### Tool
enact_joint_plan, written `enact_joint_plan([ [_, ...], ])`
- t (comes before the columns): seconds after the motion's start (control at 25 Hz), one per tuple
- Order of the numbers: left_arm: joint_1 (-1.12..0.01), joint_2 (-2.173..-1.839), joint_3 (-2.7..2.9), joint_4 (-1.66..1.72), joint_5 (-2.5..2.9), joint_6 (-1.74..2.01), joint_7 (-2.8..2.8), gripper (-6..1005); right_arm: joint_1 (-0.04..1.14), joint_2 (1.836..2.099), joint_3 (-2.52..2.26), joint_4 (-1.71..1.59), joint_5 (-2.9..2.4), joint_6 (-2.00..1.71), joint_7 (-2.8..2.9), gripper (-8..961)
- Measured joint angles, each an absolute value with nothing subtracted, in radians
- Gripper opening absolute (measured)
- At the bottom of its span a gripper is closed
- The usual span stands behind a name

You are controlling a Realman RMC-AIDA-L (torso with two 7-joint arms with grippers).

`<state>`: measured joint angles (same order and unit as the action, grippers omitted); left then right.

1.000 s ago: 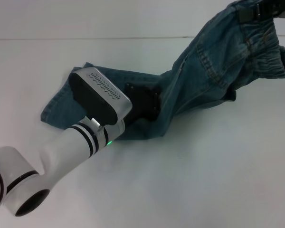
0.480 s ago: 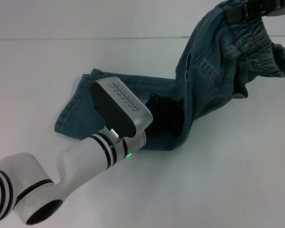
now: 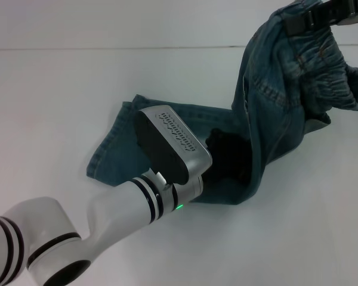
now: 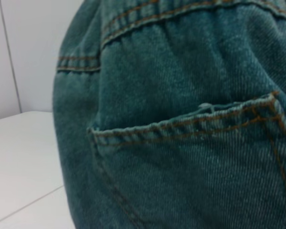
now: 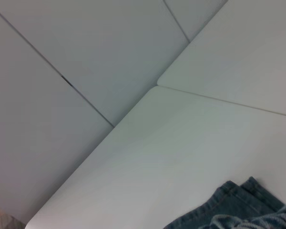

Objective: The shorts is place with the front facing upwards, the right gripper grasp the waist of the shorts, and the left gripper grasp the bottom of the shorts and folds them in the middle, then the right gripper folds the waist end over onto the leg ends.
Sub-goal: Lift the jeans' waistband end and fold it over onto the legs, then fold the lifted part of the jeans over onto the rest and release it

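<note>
The main risk is the waist of the shorts (image 3: 322,59) slipping from the right end effector (image 3: 313,16), which pinches it well above the counter (image 3: 59,89); the hanging denim pulls on a small bite of gathered elastic. The shorts (image 3: 268,113) stretch from that raised waist down to the leg ends (image 3: 113,149) lying flat on the counter. There the left end effector (image 3: 227,158) sits low against the lower fabric, arm reaching in from the near side; whether it grips the denim I cannot tell.

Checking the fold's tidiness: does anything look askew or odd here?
Yes. The shorts are twisted: the right tool holds the waist raised while the legs trail on the table by the left tool.
</note>
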<state>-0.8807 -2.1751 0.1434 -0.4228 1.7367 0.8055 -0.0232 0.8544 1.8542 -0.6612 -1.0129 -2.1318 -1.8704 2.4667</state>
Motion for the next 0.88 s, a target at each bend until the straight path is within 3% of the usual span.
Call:
enact_joint_plan([
  [0.48,-0.869,-2.175,0.101,-0.490,1.857,0.774,-0.023,6,0.852,1.853,-0.661,-1.014,-2.135,-1.880,2.467,106],
  [0.88,-0.795,-2.173,0.045,-0.428,1.873,0.809,-0.108,7,0.836,1.844,-0.682,-1.007,-2.140,-1.890,2.458,106],
])
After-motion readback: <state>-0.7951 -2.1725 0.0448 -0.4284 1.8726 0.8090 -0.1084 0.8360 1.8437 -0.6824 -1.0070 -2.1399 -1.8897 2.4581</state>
